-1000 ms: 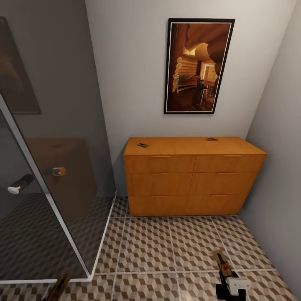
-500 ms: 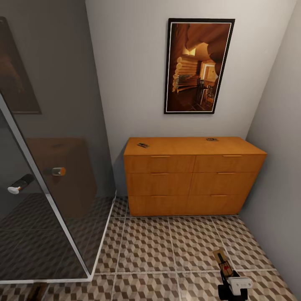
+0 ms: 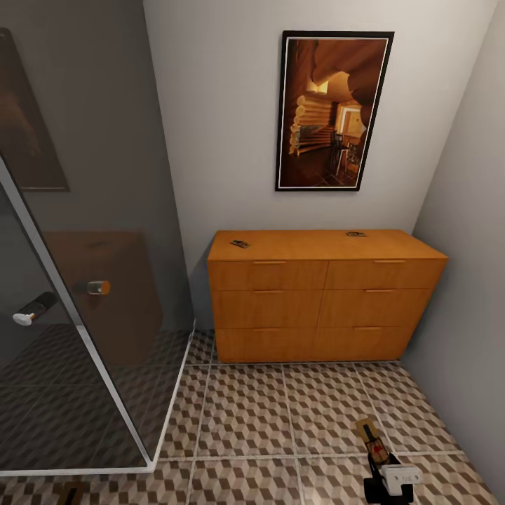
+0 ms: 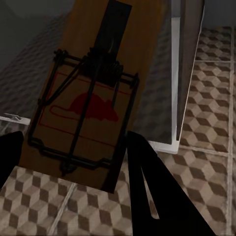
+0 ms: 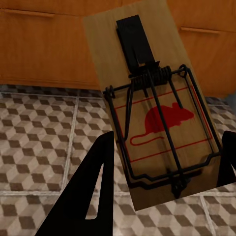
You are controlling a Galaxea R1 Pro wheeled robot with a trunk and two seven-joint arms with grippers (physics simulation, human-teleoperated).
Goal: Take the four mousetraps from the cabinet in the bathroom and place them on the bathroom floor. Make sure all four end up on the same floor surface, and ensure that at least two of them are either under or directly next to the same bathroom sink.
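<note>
Mousetraps: you've got one clamped in each gripper. Left gripper (image 4: 73, 162) holds a trap (image 4: 91, 93) above the tiled floor (image 4: 206, 123) beside the glass shower wall (image 4: 184, 69). Right gripper (image 5: 167, 182) holds its trap (image 5: 152, 105) facing the cabinet (image 3: 322, 294). Two more traps (image 3: 240, 243) (image 3: 355, 233) sit well apart on the cabinet top.

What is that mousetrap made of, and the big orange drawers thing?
The mousetrap in the right gripper looks like a flat tan wooden board with faint grain, holding dark wire, probably metal, and a printed red mouse. The cabinet looks like smooth orange-brown wood with slim bar handles; solid wood or veneer, I cannot tell.
</note>
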